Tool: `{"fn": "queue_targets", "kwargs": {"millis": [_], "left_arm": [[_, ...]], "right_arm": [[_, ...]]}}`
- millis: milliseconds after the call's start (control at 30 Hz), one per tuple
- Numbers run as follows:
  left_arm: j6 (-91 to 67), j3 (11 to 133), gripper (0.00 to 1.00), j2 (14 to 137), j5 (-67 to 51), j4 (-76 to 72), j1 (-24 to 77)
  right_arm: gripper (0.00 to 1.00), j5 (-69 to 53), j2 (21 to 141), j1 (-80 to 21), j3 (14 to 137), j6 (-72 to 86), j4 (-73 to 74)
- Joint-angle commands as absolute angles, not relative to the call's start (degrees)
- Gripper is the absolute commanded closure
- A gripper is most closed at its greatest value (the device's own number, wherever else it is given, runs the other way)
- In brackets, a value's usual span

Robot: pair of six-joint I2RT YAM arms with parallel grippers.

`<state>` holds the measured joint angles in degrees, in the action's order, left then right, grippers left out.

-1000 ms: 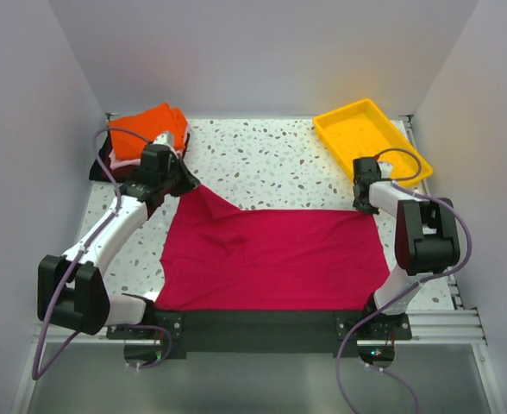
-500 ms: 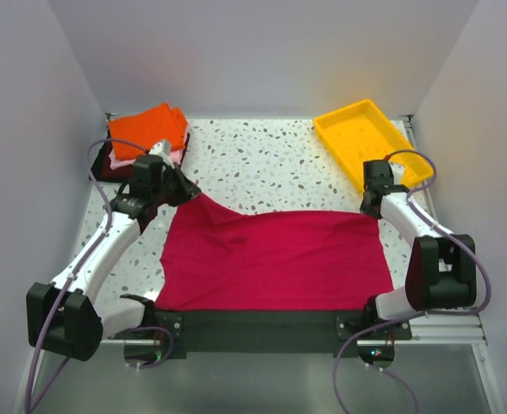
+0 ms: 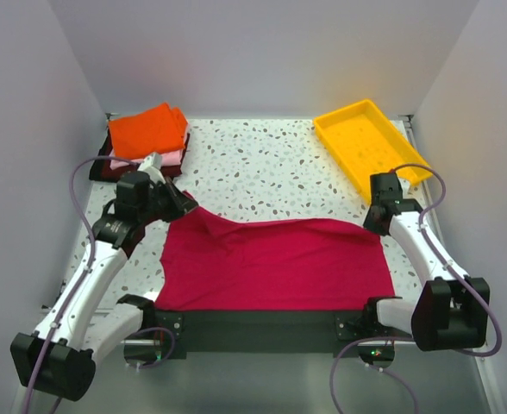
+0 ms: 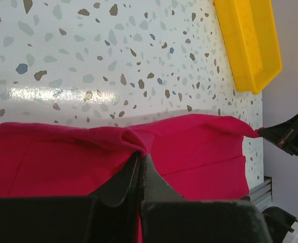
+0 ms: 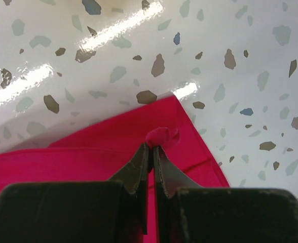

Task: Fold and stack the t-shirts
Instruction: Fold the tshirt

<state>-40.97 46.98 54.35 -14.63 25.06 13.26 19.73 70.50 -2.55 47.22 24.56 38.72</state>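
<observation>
Only overhead, folded orange t-shirt [image 3: 148, 129].

Four t-shirts are in view: one crimson t-shirt [image 3: 279, 263] spread flat, and three folded ones in a single pile, an orange t-shirt [image 3: 147, 131] on top, a pale pink t-shirt [image 3: 165, 156] beneath it and a dark maroon t-shirt [image 3: 104, 169] at the bottom, though whether more layers hide inside that pile cannot be told. There is one yellow tray [image 3: 372, 142] and one speckled table [image 3: 271, 164] carrying all of it. Two arms reach in, each ending in one gripper, so two in all: the left gripper [image 3: 187, 207] and the right gripper [image 3: 370, 226].
</observation>
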Motion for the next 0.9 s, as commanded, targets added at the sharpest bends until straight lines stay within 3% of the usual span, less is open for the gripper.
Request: {"fn": "queue_targets", "kwargs": {"millis": [0,767,800,833,867], "left_arm": [[-41.75,46.50,1.00,51.16,-16.08,28.21,13.01],[-40.88,37.35,0.99,35.43,-18.19,43.32,13.01],[-40.43,37.35,0.85,34.98,-18.19,45.51,13.01],[-40.17,37.61,0.77,33.85,-18.63,46.66,13.01],[-39.56,37.97,0.60,33.23,-18.72,47.97,13.01]], "right_arm": [[1.00,18.63,68.82,-2.46,48.34,25.40,43.75],[0.97,24.78,65.13,-2.99,51.06,28.65,52.64],[0.95,25.66,64.87,-3.25,51.15,28.91,52.82],[0.91,26.01,64.25,-3.60,51.33,29.18,53.00],[0.78,26.28,63.81,-3.69,51.50,29.79,53.61]]}}
